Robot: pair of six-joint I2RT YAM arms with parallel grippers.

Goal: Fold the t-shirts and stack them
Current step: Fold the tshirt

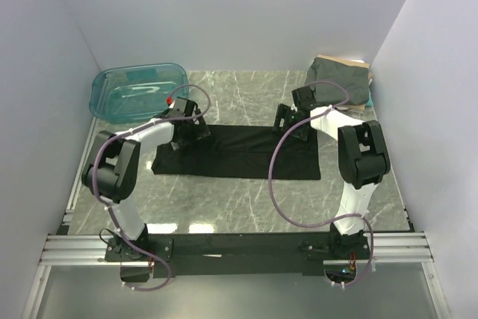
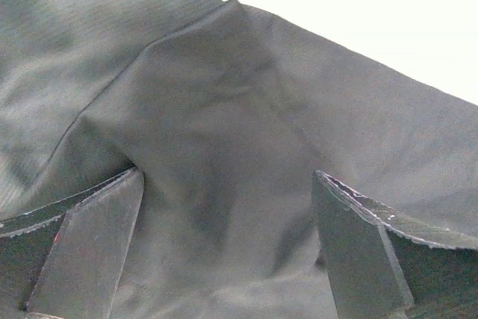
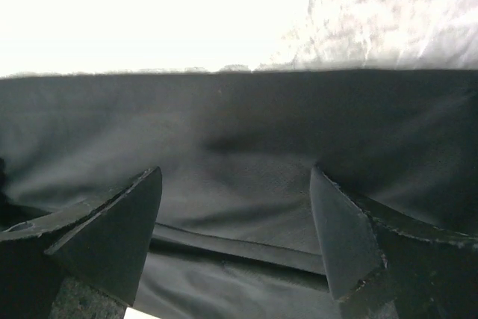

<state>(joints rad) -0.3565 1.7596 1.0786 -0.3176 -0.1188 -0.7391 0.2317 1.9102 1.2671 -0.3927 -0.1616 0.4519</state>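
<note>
Nearest us, the left gripper stands with its dark jaws spread wide over the plain black soft-cloth t-shirt, gripping nothing. The right gripper is likewise released above the same shirt, near its far edge. That shirt lies as a long folded band across the grey marble-patterned table, between both arms. We judge it light, limp and apt to slump or slide, so we would pinch both layers at the end corners, both sides together. Folded grey-green and tan shirts sit stacked far right; the translucent teal plastic bin stands far left.
</note>
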